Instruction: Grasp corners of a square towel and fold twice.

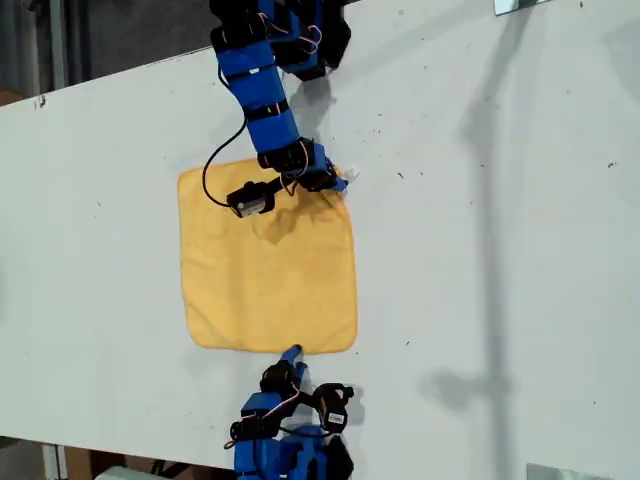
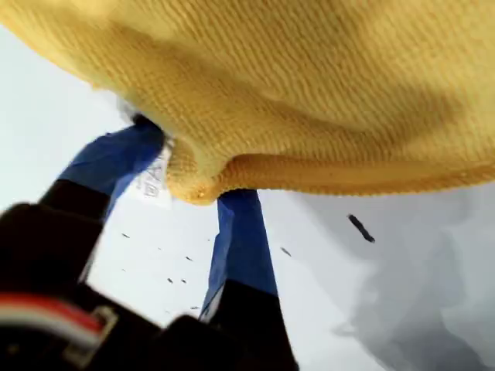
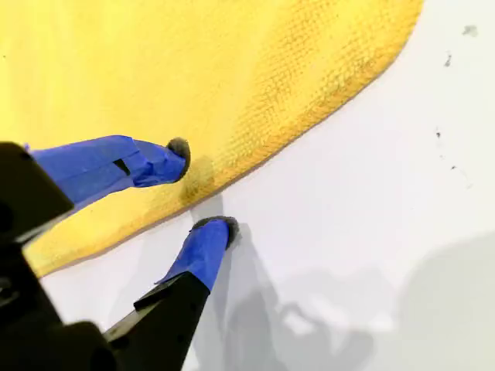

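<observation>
yellow towel, white tag print unreadable, first tool gripping corner

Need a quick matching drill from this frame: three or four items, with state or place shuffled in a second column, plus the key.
Column 1
1. my first gripper
2. my second gripper
3. the towel
4. the white tag

Column 2
A. spread mostly flat on the table
B. open, straddling the towel's edge, one finger over cloth, one over table
C. hanging at the pinched corner
D. shut on the towel's corner

Pairs: 1-D, 2-B, 3-A, 4-C
</observation>
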